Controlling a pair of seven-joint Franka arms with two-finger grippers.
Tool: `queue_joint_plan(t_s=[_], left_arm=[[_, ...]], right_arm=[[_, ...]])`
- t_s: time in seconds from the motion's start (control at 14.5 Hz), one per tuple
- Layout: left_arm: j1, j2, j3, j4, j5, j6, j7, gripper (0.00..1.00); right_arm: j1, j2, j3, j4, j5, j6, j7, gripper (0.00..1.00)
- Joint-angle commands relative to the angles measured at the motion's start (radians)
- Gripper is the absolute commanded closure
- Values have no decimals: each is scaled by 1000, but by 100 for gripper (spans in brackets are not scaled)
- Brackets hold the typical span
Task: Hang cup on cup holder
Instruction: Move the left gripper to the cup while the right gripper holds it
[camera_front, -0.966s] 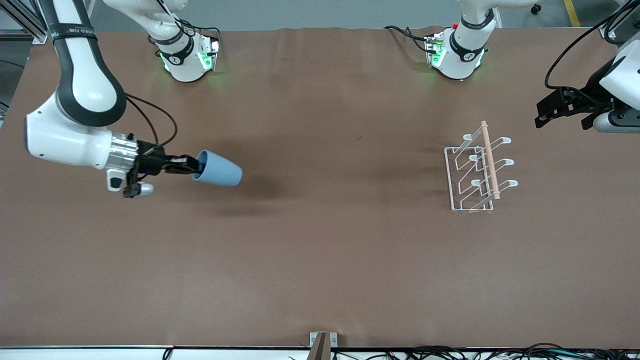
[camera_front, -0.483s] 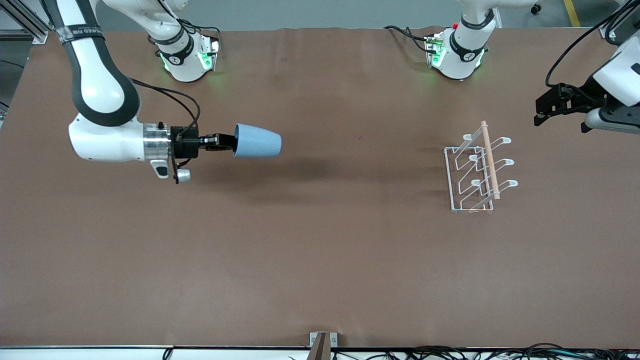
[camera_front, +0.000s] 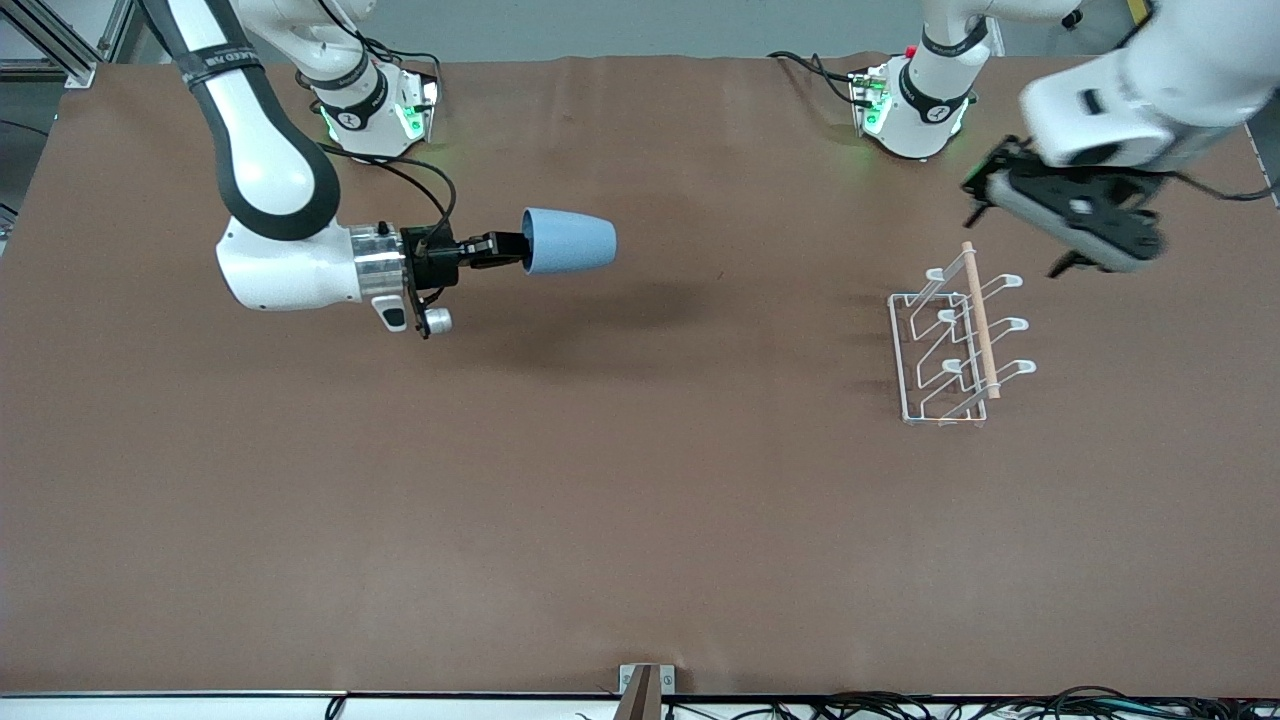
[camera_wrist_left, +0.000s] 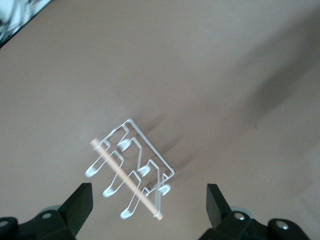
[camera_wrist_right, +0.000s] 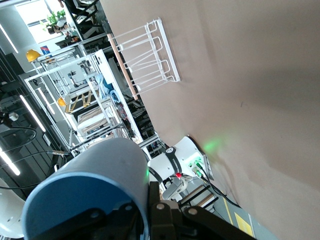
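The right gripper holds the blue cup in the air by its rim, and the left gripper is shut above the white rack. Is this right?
One thing is wrong: the left gripper is open, not shut. The left wrist view shows its two fingers standing wide apart, with the cup holder between them below. The rest holds: the right gripper does hold the cup by its rim, up over the table.

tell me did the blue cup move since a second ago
Yes. The cup, gripped at its rim by the right gripper, has travelled above the table toward the cup holder, which stays put on the table.
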Motion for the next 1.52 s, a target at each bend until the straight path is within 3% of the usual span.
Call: queue_joint_plan(t_s=[0.0, 0.14, 0.34, 0.62, 0.83, 1.45], left_arm=[[-74, 36, 0, 11, -2, 7, 75, 0], [-110, 68, -20, 32, -55, 12, 95, 0], [-113, 115, -116, 43, -134, 26, 121, 0], [-119, 211, -275, 77, -138, 127, 120, 0], [-121, 270, -355, 80, -141, 174, 107, 0], [-190, 409, -377, 143, -140, 388, 64, 0]], right_arm=[[0, -26, 4, -32, 33, 5, 0, 100], [20, -23, 6, -32, 33, 13, 1, 100], [26, -23, 6, -32, 33, 25, 3, 100], [31, -23, 6, -30, 36, 33, 3, 100], [37, -23, 6, -30, 53, 37, 1, 100], [43, -23, 13, -29, 74, 68, 1, 100]])
